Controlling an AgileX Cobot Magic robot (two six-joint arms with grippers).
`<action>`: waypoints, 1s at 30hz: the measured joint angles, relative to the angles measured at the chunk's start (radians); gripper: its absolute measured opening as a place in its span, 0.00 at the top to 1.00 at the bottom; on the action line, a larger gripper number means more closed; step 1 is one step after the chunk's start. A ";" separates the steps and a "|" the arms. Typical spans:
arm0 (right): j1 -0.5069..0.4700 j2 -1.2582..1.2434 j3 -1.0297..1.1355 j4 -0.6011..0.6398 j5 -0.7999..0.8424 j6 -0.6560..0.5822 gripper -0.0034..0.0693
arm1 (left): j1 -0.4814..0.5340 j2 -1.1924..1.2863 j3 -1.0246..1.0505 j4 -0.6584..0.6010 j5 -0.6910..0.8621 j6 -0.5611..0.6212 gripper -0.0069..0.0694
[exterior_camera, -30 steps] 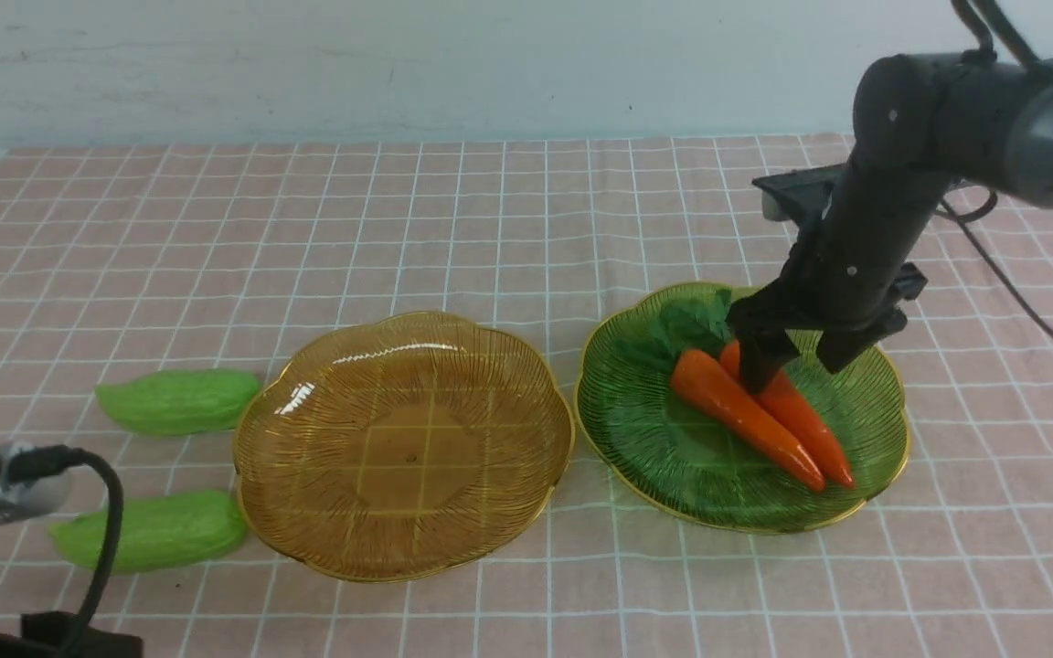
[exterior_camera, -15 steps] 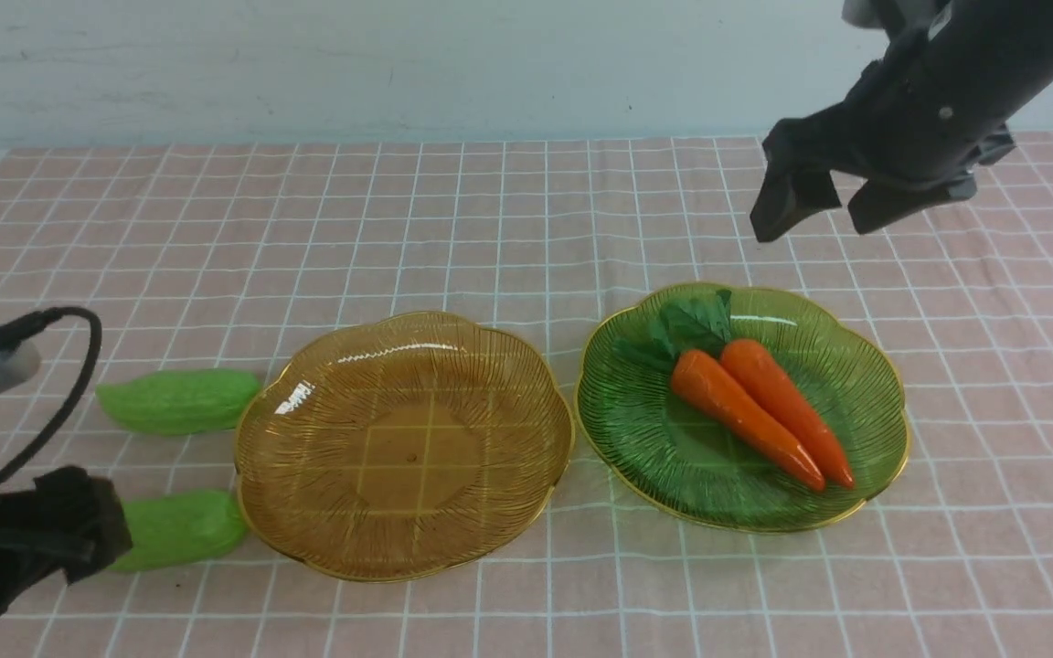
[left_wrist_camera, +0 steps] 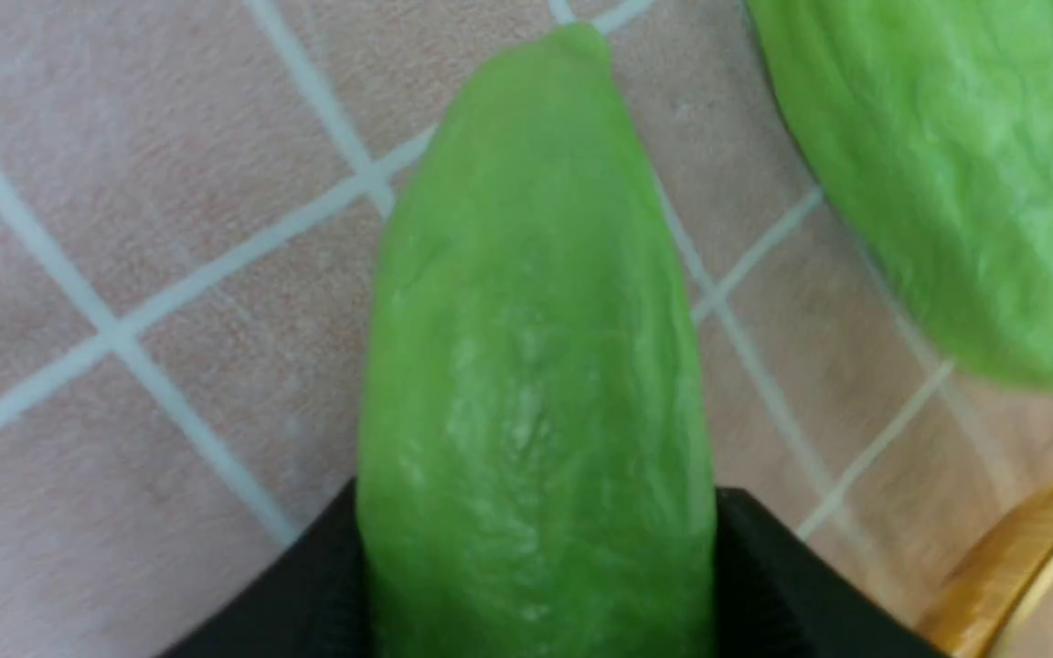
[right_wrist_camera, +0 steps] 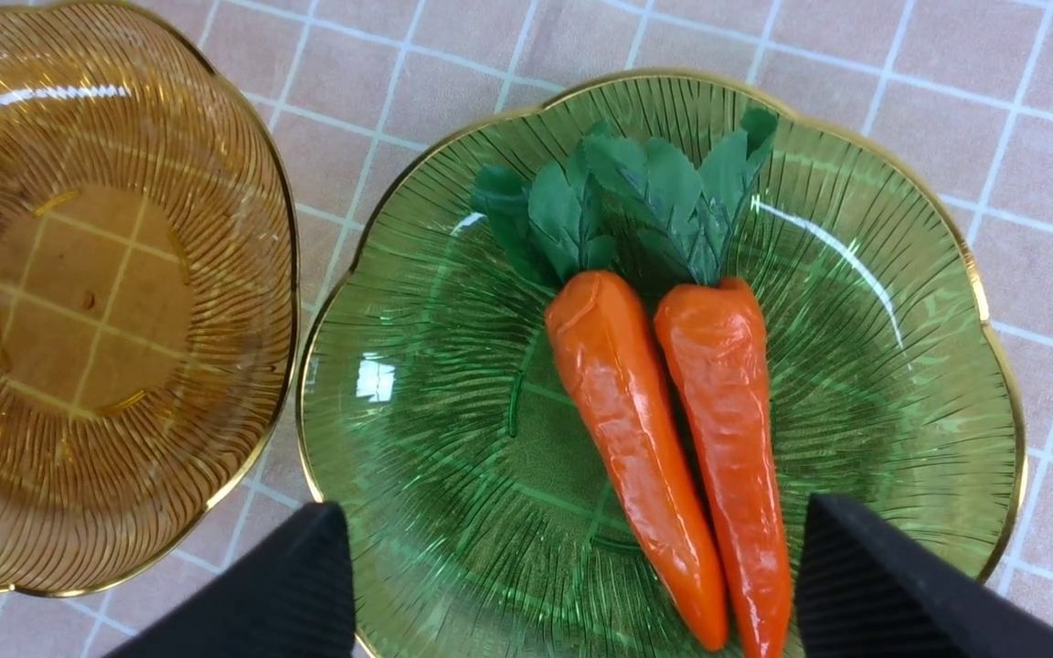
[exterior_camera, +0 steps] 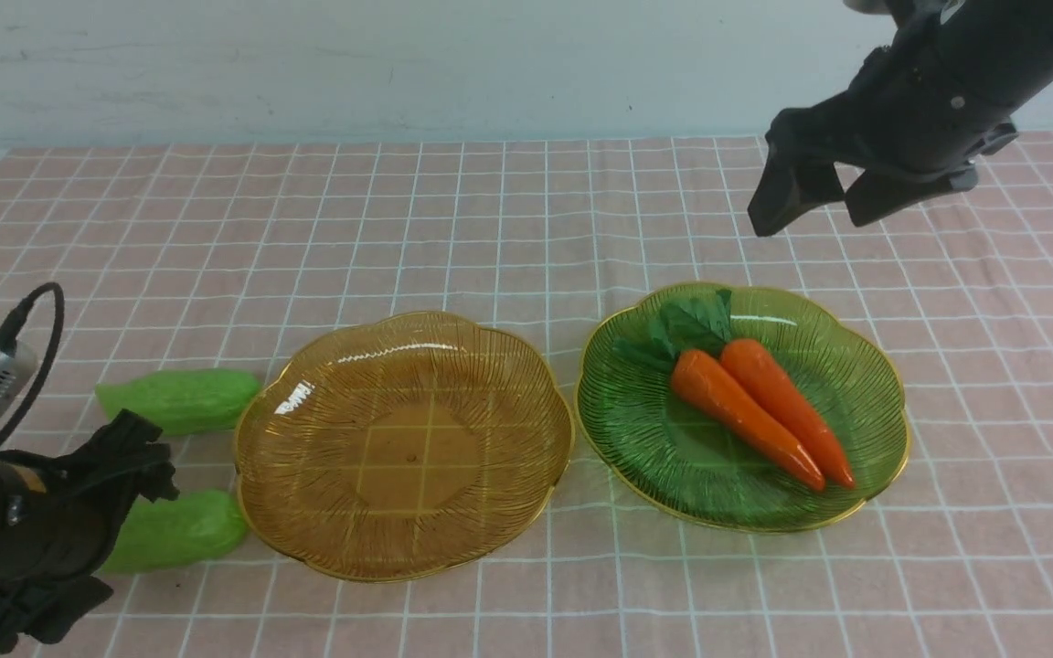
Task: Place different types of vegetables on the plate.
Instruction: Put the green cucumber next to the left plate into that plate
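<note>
Two light green gourds lie on the cloth left of the amber plate (exterior_camera: 403, 448). My left gripper (exterior_camera: 79, 544) is down on the near gourd (exterior_camera: 184, 535); in the left wrist view (left_wrist_camera: 536, 548) its jaws are closing around that gourd (left_wrist_camera: 536, 320), which rests on the cloth. The far gourd (exterior_camera: 179, 399) lies free and also shows in the left wrist view (left_wrist_camera: 947, 183). Two orange carrots (exterior_camera: 746, 416) (exterior_camera: 787, 402) lie side by side in the green plate (exterior_camera: 654, 439). My right gripper (exterior_camera: 810, 219) hangs open and empty high above that plate's far edge.
The amber plate holds nothing; its rim (left_wrist_camera: 1011, 585) is close to the near gourd. In the right wrist view both carrots (right_wrist_camera: 627, 411) (right_wrist_camera: 728, 411) lie in the green plate (right_wrist_camera: 901, 384), beside the amber plate (right_wrist_camera: 97, 302). A pink checked cloth (exterior_camera: 490, 210) covers the table.
My right gripper let go of a carrot in the green plate and rose up and back. My left gripper came down over the near gourd and is closing around it.
</note>
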 joint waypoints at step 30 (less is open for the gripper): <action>0.000 -0.348 0.430 -0.040 0.001 -0.026 0.97 | -0.102 0.049 -0.440 -0.401 0.621 1.008 0.29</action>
